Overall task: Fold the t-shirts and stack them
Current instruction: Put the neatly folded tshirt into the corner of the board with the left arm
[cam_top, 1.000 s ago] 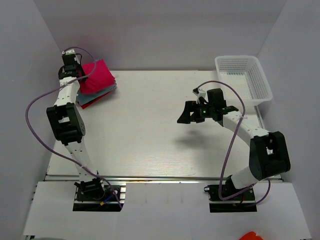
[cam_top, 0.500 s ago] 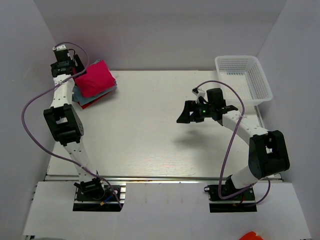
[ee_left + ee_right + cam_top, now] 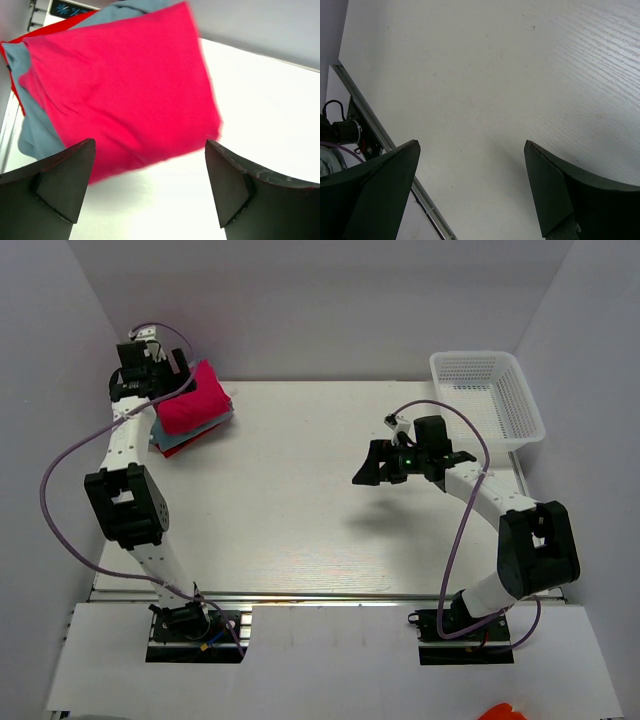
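Three folded t-shirts lie stacked at the table's back left corner. The magenta-pink t-shirt (image 3: 195, 400) (image 3: 125, 85) is on top, over the light blue-grey t-shirt (image 3: 176, 439) (image 3: 32, 135), with the red t-shirt (image 3: 163, 450) (image 3: 50, 27) at the bottom. My left gripper (image 3: 170, 378) (image 3: 149, 145) hovers open well above the stack's left part and holds nothing. My right gripper (image 3: 375, 468) (image 3: 471, 143) hangs open and empty over the table's right middle, far from the shirts.
A white mesh basket (image 3: 487, 395) stands at the back right corner. White walls close in the left, back and right sides. The table's front rail (image 3: 380, 140) shows in the right wrist view.
My left gripper has opened and let go of the magenta-pink t-shirt, drawn back off it and shifted slightly. The shirt rests on the stack. The right arm has stayed still.
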{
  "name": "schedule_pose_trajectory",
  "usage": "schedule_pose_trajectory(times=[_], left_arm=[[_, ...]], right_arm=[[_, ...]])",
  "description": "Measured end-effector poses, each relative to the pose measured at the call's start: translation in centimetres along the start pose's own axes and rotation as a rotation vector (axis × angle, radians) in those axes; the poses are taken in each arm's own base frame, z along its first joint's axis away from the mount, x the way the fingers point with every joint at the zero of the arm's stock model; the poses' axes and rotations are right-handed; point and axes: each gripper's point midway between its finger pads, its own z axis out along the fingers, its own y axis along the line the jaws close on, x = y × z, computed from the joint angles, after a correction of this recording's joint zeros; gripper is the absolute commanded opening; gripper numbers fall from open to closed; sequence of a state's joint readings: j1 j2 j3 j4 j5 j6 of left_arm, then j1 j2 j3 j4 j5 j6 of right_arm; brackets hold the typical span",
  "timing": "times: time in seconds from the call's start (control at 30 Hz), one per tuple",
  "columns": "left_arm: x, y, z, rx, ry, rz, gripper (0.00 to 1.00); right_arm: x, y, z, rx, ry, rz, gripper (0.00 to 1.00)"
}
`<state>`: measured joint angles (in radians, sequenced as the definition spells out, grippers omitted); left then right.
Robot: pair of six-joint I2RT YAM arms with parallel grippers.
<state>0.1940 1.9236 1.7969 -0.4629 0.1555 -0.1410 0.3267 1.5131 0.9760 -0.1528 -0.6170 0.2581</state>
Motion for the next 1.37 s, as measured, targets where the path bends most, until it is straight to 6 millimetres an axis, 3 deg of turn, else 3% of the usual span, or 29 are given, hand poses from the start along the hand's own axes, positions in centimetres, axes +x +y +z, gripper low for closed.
schedule_pose_trajectory(times=[0.13,0.23,0.33,0.47,0.53,0.6,0.73,0.83,0.93,1.07,1.37], left_arm=[[-0.5,-3.0,-3.2,0.01,-0.036,0.016,1.0],[1.0,-6.9,-5.5,0.05,-0.054,0.029,1.0],[5.7,-12.7,-7.7,0.146,-0.012,0.062,1.0],[14.4,-20.7,-9.9,0.288,0.119,0.155,1.0],[18.5,-23.4,-11.1,0.323,0.184,0.205,1.0],[21.9,-24.7,-12.3,0.326,0.234,0.246,1.0],[26.6,-22.6,-14.6,0.269,0.295,0.27,1.0],[28.1,-19.9,-17.1,0.233,0.277,0.252,1.0],[26.8,-18.9,-19.3,0.236,0.192,0.212,1.0],[24.4,-19.4,-20.6,0.261,0.095,0.159,1.0],[25.3,-18.5,-20.9,0.249,0.081,0.158,1.0]], right_arm=[[0.2,0.0,-0.3,0.007,-0.02,-0.012,0.9],[0.8,-0.4,-1.2,0.055,-0.047,-0.02,0.9],[1.5,-1.0,-2.4,0.12,-0.086,-0.026,0.9],[1.6,-1.9,-3.6,0.203,-0.136,-0.041,0.9],[2.0,-2.4,-4.1,0.238,-0.156,-0.044,0.9],[2.7,-2.9,-4.5,0.27,-0.171,-0.031,0.9],[3.9,-4.0,-5.6,0.343,-0.22,-0.011,0.9],[4.3,-4.3,-6.6,0.372,-0.29,-0.024,0.9],[4.2,-4.0,-7.1,0.36,-0.357,-0.048,0.9],[4.0,-3.6,-7.1,0.332,-0.397,-0.054,0.9],[4.2,-3.8,-6.3,0.313,-0.382,-0.032,0.9]])
